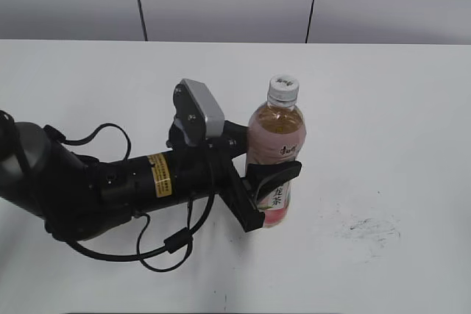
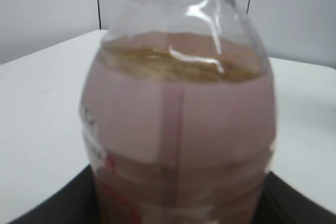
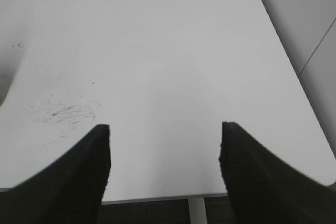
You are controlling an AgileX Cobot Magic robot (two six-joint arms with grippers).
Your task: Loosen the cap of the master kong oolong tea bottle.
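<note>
The left claw (image 1: 271,182) is closed around the lower body of the tall clear plastic master kong oolong tea bottle (image 1: 276,137), its black fingers (image 1: 274,175) pressed against the pink-and-white label on either side. The bottle stands upright on the flat white bench (image 1: 383,123), roughly at its middle, and its small round white ribbed cap (image 1: 283,89) sits on the neck, above the claw and untouched by it. The black left arm lies low across the bench to the left of the bottle, with a grey camera block on its wrist just beside the bottle's shoulder.

The right claw (image 3: 164,166) is spread wide, its two dark ribbed fingers (image 3: 84,177) well apart with only bare bench between them; it holds nothing and touches nothing. It does not show in the exterior view, so where it hangs relative to the bottle cannot be told. A patch of dark scuff marks (image 1: 368,227) lies on the bench to the right of the bottle's foot.

In the left wrist view the bottle fills the picture, blurred; the amber tea line and pink label can be made out, but the cap is cut off at the top edge, and the claw's fingers show only as dark corners at the bottom. The label's characters can be read only in part, in the exterior view.
</note>
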